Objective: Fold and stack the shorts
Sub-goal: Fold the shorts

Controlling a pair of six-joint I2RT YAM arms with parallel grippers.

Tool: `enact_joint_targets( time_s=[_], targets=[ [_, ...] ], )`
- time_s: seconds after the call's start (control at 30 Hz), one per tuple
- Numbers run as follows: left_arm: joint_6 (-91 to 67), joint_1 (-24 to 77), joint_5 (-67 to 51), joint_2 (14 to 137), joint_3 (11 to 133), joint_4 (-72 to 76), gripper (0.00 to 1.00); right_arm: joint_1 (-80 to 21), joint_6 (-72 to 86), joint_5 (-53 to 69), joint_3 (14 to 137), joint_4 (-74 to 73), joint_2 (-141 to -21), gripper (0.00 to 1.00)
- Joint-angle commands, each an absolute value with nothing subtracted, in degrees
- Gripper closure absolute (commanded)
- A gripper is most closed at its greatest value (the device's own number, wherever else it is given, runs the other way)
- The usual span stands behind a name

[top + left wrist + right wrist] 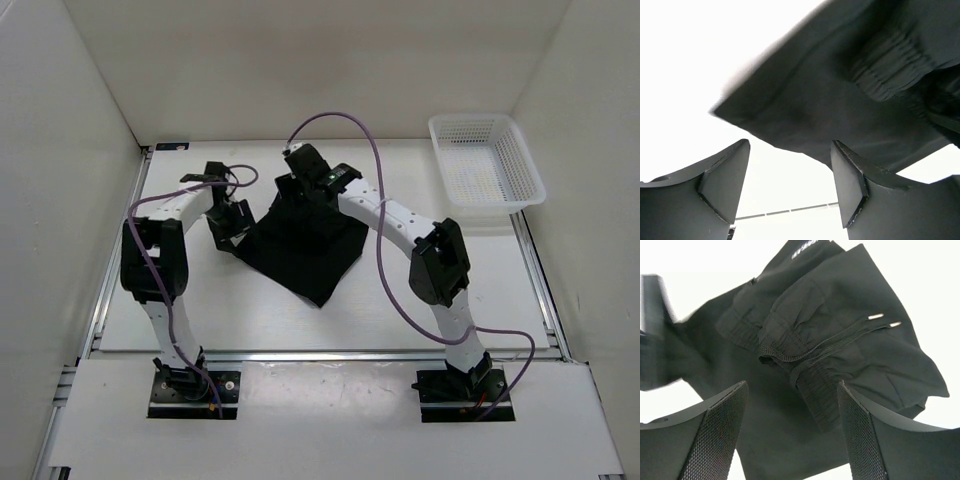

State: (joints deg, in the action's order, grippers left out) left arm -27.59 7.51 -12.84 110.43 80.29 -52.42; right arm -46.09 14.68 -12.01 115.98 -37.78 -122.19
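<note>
My left gripper [790, 146] and right gripper [792, 385] gape apart, holding nothing, poised at the edges of the shorts [303, 248] lying bunched mid-table, likely to fold them. The basket [487, 160] sits far right.

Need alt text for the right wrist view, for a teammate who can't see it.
Black shorts lie crumpled on the white table, waistband folded over with its drawstring trailing across the fabric. The right gripper stands open in the foreground, holding nothing.
</note>
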Motion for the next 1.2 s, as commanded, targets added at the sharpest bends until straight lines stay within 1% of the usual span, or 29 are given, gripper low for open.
enact_joint_targets(
  time_s=[0.0,0.2,0.43,0.53,0.57,0.63,0.67,0.8,0.93,0.97,1.03,1.07,1.1,1.17],
  targets=[
    [-26.46,3.7,-12.74,103.89,82.35,-53.79,0.23,-47.29,12.13,-13.01,115.66,-37.36,-124.27,0.24],
    [-25.31,-0.52,-15.02,102.57,81.74,-54.32,0.23,-49.04,8.44,-18.09,117.24,-36.83,-129.54,0.24],
    [-24.79,-1.05,-15.03,102.57,81.21,-54.32,0.25,-50.1,5.19,-24.51,117.25,-35.6,-133.51,0.24],
    [-24.79,-1.05,-15.03,102.57,81.21,-54.32,0.26,-50.1,5.19,-26.45,119.7,-35.6,-136.31,0.24],
    [-24.79,-1.05,-15.03,102.57,81.21,-54.32,0.26,-50.1,5.79,-29.15,120.75,-35.6,-136.84,0.24],
    [-24.79,-1.05,-15.03,102.57,81.21,-54.32,0.26,-50.1,6.33,-33.2,121.46,-35.6,-137.55,0.27],
    [-24.26,-1.05,-15.03,102.57,81.21,-54.32,0.26,-50.1,6.33,-34.35,121.99,-35.6,-138.07,0.27],
    [-24.26,-1.58,-15.03,102.57,80.68,-54.32,0.26,-50.1,6.33,-35.24,121.99,-35.6,-139.21,0.29],
    [-23.74,-1.58,-15.03,102.57,80.68,-54.32,0.27,-50.1,6.94,-33.22,121.99,-35.6,-140.44,0.4],
    [-23.73,-1.58,-15.03,102.57,80.68,-54.32,0.27,-50.1,6.94,-33.22,121.99,-35.6,-140.45,0.5],
    [-23.73,-1.58,-15.03,102.57,80.68,-54.32,0.27,-50.1,7.56,-33.22,121.99,-35.6,-140.45,0.61],
    [-23.73,-1.58,-15.03,102.57,80.16,-54.32,0.27,-50.1,7.56,-33.22,121.99,-35.6,-140.45,0.71],
    [-23.73,-1.58,-15.03,102.57,80.16,-54.32,0.27,-50.1,7.56,-33.22,121.99,-35.6,-140.45,0.84],
    [-23.73,-1.58,-15.03,102.57,79.55,-54.32,0.27,-50.1,8.09,-33.22,121.47,-35.6,-139.49,0.94]
  ],
)
